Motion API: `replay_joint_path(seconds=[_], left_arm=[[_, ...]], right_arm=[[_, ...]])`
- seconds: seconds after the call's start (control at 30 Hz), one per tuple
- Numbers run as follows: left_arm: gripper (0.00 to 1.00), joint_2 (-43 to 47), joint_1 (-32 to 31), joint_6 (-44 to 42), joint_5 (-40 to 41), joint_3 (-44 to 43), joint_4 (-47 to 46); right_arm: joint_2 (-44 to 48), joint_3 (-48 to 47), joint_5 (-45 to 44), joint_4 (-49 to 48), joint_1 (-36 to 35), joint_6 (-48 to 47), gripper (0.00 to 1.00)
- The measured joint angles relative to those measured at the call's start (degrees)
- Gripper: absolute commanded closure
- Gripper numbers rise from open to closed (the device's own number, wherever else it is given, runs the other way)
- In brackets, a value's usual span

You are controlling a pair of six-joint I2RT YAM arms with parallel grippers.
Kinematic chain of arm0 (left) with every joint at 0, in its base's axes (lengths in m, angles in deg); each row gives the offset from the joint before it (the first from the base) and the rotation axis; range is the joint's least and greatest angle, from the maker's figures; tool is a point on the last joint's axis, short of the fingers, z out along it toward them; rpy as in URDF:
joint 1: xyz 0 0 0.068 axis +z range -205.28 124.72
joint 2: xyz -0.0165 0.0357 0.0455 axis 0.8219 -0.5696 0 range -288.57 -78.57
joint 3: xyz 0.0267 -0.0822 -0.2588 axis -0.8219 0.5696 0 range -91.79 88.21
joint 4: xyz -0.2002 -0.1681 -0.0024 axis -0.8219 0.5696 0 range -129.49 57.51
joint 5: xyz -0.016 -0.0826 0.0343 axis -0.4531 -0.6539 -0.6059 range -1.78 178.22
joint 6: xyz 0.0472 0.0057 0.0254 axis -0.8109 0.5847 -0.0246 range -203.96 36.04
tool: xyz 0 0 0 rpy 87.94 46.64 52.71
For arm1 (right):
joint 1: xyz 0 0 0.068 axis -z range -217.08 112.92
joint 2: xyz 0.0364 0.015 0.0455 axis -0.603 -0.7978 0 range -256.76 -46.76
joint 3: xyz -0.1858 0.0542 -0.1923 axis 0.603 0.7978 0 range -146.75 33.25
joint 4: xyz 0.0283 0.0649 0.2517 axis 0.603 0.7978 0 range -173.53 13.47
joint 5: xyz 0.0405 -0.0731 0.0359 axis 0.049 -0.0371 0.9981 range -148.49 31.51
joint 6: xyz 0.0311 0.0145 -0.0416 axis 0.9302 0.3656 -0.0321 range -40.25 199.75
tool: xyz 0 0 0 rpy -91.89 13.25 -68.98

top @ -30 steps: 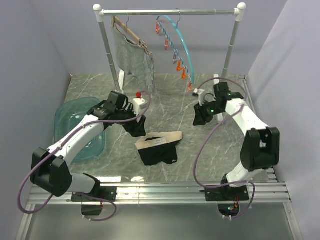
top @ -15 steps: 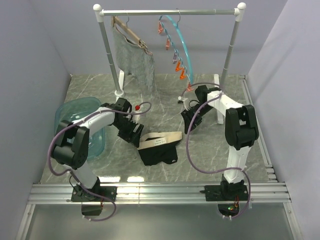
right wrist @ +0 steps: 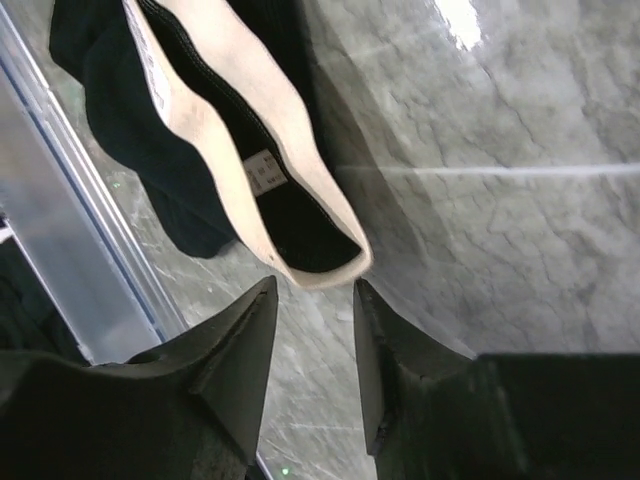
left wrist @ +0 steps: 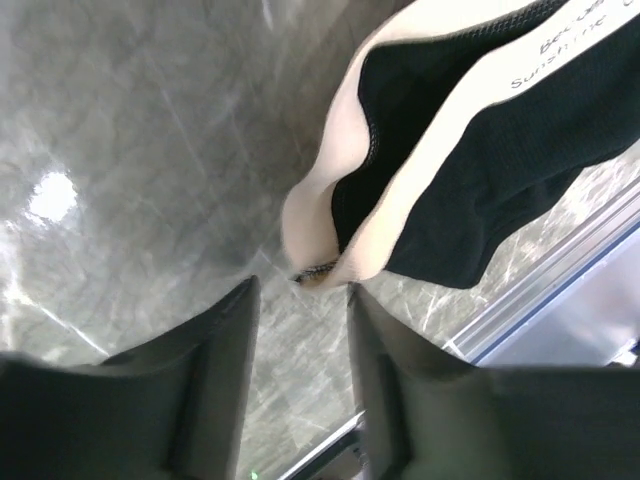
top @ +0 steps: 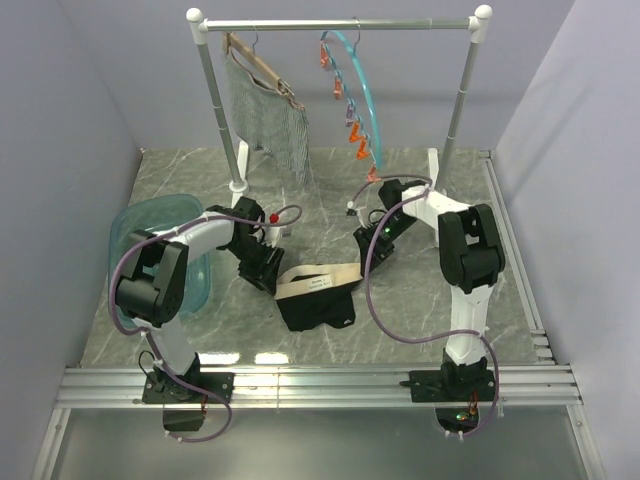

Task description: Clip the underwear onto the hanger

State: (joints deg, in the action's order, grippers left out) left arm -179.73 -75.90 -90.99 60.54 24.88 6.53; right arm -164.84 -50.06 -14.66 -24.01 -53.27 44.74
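Observation:
The black underwear (top: 316, 305) with a pale waistband (top: 318, 278) lies on the marble table between both arms. My left gripper (top: 268, 274) is open just left of the waistband's left end; in the left wrist view the waistband end (left wrist: 330, 230) sits right past the tips of my left gripper (left wrist: 302, 290). My right gripper (top: 367, 256) is open just right of the waistband's right end; in the right wrist view the waistband loop (right wrist: 300, 225) lies just beyond my right gripper (right wrist: 314, 288). The teal hanger (top: 362, 90) with orange and purple clips hangs on the rail.
A wooden hanger with grey mesh cloth (top: 268, 115) hangs at the rail's left. A teal plastic basin (top: 165, 255) stands at the table's left. The white rack posts (top: 218, 100) rise behind. A metal rail (top: 320, 385) edges the near side.
Both grippers have moved down toward the two ends of the waistband. The underwear has not moved.

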Motion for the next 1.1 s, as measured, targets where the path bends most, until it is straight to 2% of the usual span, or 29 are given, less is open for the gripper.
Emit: replay_joint_path(seconds=[0.03, 0.07, 0.1, 0.13, 0.17, 0.2, 0.4, 0.67, 0.93, 1.1], left_arm=[[0.64, 0.0, 0.07, 0.5, -0.33, 0.0, -0.42], [0.71, 0.0, 0.11, 0.79, -0.63, 0.0, -0.83], [0.85, 0.0, 0.15, 1.01, -0.98, 0.0, -1.18], [0.92, 0.04, 0.17, 1.27, -1.25, 0.0, -1.57], [0.96, 0.07, 0.2, 1.38, -1.6, 0.0, -2.08], [1.0, 0.2, 0.2, 1.6, -2.08, 0.0, -2.58], [1.0, 5.53, 0.2, 2.43, -4.96, 2.16, -5.16], [1.0, 24.9, 0.17, 3.96, -4.28, 6.05, -8.5], [1.0, 41.16, -0.33, 4.13, 3.61, 6.21, -11.5], [1.0, 46.84, -3.78, 1.73, 5.88, 6.03, -10.12]], right_arm=[[-0.04, 0.0, 0.33, -0.37, -0.17, 0.37, 0.73], [-0.04, 0.0, 0.5, -0.66, -0.35, 0.59, 0.78], [0.04, 0.07, 0.83, -1.16, -0.48, 0.96, 0.84], [0.15, 0.26, 1.01, -1.84, -0.57, 1.36, 0.88], [0.44, 0.57, 1.14, -2.47, -0.61, 1.6, 0.99], [1.09, 1.33, 1.29, -3.54, -0.7, 1.92, 1.0], [12.76, 10.84, 1.88, -7.85, -0.72, 4.83, 1.0], [35.87, 23.1, 1.99, -14.23, -0.72, 10.62, 1.0], [54.66, 24.79, -4.94, -18.62, -0.87, 13.49, 1.0], [59.93, 24.22, -8.02, -17.0, -2.38, 13.38, 1.0]])
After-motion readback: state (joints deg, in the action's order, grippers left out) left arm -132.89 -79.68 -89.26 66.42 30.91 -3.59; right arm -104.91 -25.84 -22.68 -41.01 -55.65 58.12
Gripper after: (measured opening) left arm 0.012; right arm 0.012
